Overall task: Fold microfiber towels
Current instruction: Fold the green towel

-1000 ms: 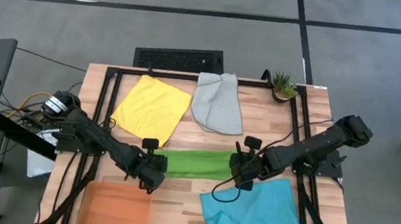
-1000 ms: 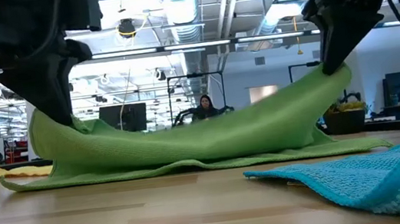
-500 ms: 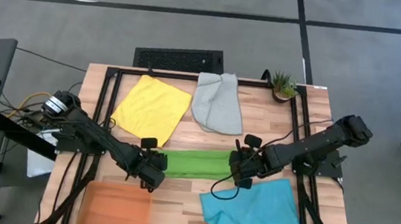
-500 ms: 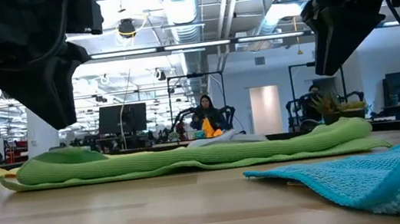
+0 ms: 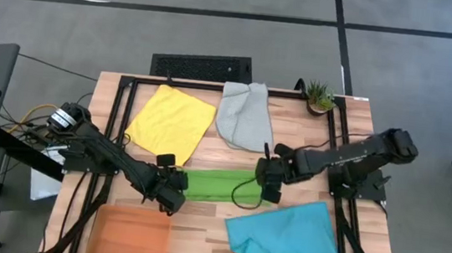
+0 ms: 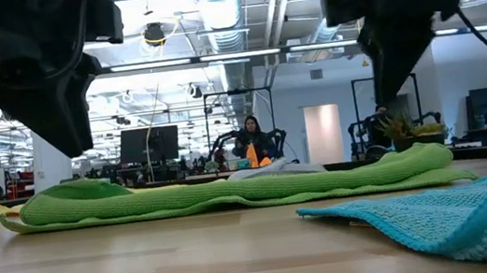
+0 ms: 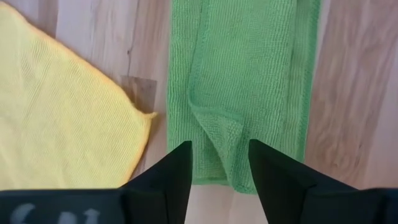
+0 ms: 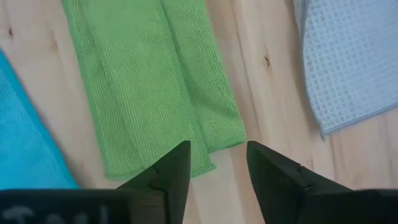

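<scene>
Now look from above first. Your green towel (image 5: 221, 185) lies in the middle of the table (image 5: 289, 163) as a long flat strip. Your left gripper (image 5: 171, 193) hangs over its left end and your right gripper (image 5: 269, 182) over its right end. Both are let go of the cloth. The yellow towel (image 5: 170, 122) and the grey towel (image 5: 245, 116) lie at the back, near the little plant (image 5: 320, 95). The turquoise towel (image 5: 285, 241) lies at the front right, rumpled, and the orange tray (image 5: 132, 233) sits at the front left.

From the table's level, the green strip lies low and flat with both grippers up above it, not touching. A person sits far off in the room.

Past your left wrist, the fingers (image 7: 173, 177) stand only partly open, with nothing between them. The green end below has a little wrinkle and a flap. The yellow towel's corner lies just beside it.

Past your right wrist, the fingers (image 8: 171, 171) are partly open too, and empty. The top layer here does not quite match the one under it.

To do the next fold well, I think you should pinch both layers at one end, lift only a little, and lay that end on the other so the edges meet. Go slowly, so the yellow corner stays out.

I can read no words or brand names anywhere.
</scene>
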{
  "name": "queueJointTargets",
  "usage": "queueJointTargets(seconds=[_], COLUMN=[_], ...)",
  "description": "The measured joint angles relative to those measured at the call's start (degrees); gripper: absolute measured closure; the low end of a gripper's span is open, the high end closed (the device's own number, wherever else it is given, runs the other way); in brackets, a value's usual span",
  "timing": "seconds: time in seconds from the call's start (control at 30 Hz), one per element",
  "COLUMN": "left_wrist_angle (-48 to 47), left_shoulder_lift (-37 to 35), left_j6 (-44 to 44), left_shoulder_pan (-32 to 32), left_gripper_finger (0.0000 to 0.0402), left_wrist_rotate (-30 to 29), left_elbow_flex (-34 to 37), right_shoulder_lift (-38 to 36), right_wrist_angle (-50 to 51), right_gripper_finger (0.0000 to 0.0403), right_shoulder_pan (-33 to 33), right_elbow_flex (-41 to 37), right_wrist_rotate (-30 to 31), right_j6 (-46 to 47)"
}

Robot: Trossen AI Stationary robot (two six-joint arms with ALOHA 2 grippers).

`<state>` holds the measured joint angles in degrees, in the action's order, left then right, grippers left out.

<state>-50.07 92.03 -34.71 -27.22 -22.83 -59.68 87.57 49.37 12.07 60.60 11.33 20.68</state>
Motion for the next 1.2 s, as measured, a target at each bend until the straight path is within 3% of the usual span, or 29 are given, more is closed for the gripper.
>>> queueJointTargets(seconds=[0.27,0.53,0.77,0.87,1.2], left_wrist_angle=[-2.1,-2.1,-1.6,1.5,11.8], left_shoulder_lift=[0.0,-0.1,-0.1,-0.1,-0.1], left_j6=[-3.8,-4.2,-4.2,-3.7,6.7], left_shoulder_pan=[0.0,0.0,0.0,0.0,5.8], left_gripper_finger=[0.0252,0.0252,0.0252,0.0252,0.0252], left_wrist_rotate=[0.0,0.7,0.9,-1.1,-2.3], left_elbow_flex=[0.0,0.0,0.0,0.0,0.0], right_shoulder_lift=[3.6,10.8,13.8,14.6,9.6], right_wrist_angle=[-8.4,-10.7,-21.3,-21.4,-17.7], right_gripper_finger=[0.0241,0.0249,0.0258,0.0261,0.0264], right_shoulder_pan=[-7.6,-13.1,-13.7,-13.7,-13.1], right_elbow_flex=[0.0,0.0,0.5,0.9,1.1], right_wrist_rotate=[-9.9,-10.1,-14.4,-14.4,-12.8], right_j6=[-10.5,-17.2,-25.9,-27.2,-27.8])
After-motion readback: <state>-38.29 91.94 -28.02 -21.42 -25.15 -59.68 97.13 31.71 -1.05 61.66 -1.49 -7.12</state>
